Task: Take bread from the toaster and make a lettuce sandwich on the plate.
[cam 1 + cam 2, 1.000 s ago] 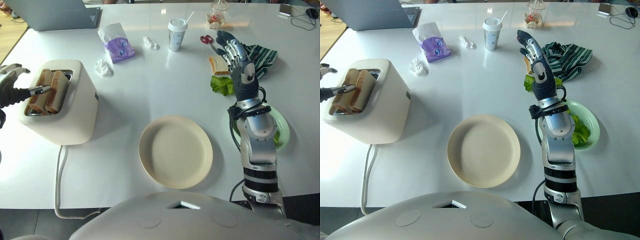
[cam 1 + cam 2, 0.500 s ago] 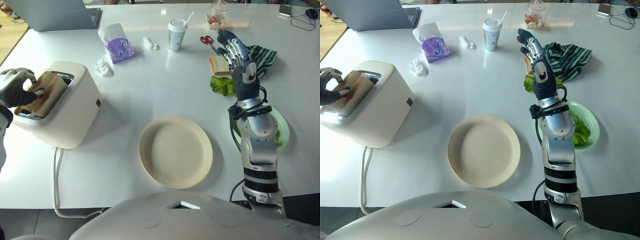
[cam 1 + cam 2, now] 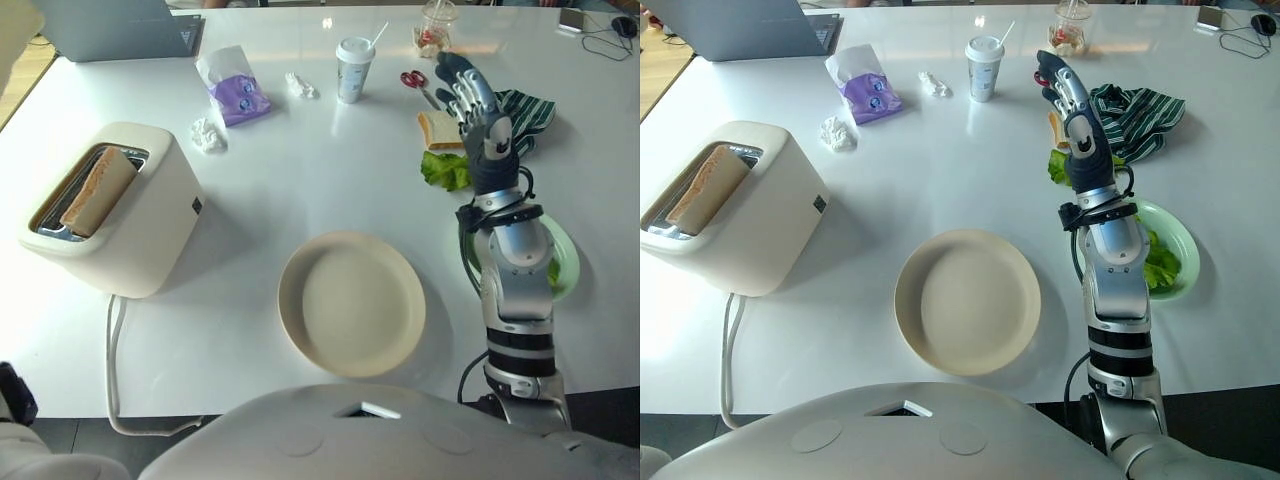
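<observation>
- One bread (image 3: 98, 188) stands tilted in the toaster (image 3: 140, 230) at the table's left, its top edge well above the slot. The plate (image 3: 352, 302) lies bare in the middle.
- The bread is likely light, dry and stiff enough to lift by one edge, yet it would crumble under a hard squeeze. The best hold is on the raised top edge, pinched across its flat faces and drawn up along the slot. The toaster looks light, so a sideways drag may shift it.
- The right hand (image 3: 482, 120) is raised over the table's right side, fingers spread straight and holding nothing.
- A leaf (image 3: 443, 170) lies just beside that hand. It is soft, limp and easily torn, so a gentle pinch suits it.
- In the left eye view a slice (image 3: 436, 129) lies clear to the left of the hand, with scissors (image 3: 413, 82) beyond. In the right eye view the hand stands in front of both.
- The right eye view shows more of the bowl (image 3: 1175, 235) of lettuce past the arm.
</observation>
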`<state>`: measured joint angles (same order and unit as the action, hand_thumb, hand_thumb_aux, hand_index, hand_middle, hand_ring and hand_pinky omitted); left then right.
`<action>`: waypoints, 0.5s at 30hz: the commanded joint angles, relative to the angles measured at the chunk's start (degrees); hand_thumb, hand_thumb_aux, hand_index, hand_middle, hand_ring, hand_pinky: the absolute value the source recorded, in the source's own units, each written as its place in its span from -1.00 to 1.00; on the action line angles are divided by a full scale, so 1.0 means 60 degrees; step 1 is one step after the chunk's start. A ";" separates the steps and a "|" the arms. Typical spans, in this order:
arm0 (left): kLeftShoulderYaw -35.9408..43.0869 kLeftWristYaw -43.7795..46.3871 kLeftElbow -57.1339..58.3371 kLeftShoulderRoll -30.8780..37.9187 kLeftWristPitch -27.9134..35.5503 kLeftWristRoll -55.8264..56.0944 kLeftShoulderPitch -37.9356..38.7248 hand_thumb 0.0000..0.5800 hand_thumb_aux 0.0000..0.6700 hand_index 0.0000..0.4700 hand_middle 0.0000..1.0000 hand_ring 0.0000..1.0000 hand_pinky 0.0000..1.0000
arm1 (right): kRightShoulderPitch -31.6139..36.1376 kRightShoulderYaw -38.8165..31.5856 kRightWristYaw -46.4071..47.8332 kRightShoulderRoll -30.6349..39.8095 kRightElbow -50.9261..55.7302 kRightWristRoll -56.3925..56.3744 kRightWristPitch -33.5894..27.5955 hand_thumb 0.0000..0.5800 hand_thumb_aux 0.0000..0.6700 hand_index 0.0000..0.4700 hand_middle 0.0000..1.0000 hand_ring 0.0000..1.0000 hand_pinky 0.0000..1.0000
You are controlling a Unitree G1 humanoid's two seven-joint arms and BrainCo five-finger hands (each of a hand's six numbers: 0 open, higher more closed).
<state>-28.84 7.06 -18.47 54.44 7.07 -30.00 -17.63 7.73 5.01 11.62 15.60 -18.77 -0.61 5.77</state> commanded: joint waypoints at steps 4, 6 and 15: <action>0.3683 0.1624 -0.0683 -0.2967 0.1066 0.2678 -0.1410 1.00 1.00 1.00 1.00 1.00 1.00 | -0.0076 0.1549 0.0563 0.3582 0.1448 0.2169 0.0447 -1.00 -1.00 -1.00 -1.00 -1.00 -1.00; 0.5029 0.2280 -0.0820 -0.4212 0.1667 0.3656 -0.0978 1.00 1.00 1.00 1.00 1.00 1.00 | -0.0588 0.1657 0.0437 0.4807 0.2318 0.3379 0.1269 -1.00 -1.00 -1.00 -1.00 -1.00 -1.00; 0.8754 0.3681 -0.0852 -0.5467 0.2696 0.4253 0.0856 1.00 1.00 1.00 1.00 1.00 1.00 | -0.0968 0.0176 -0.0480 0.7393 0.5415 0.6829 0.2960 -1.00 -1.00 -1.00 -1.00 -1.00 -1.00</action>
<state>19.52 28.11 -25.60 21.22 23.65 -2.25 -14.43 2.00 8.80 10.00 57.75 11.04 36.48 23.04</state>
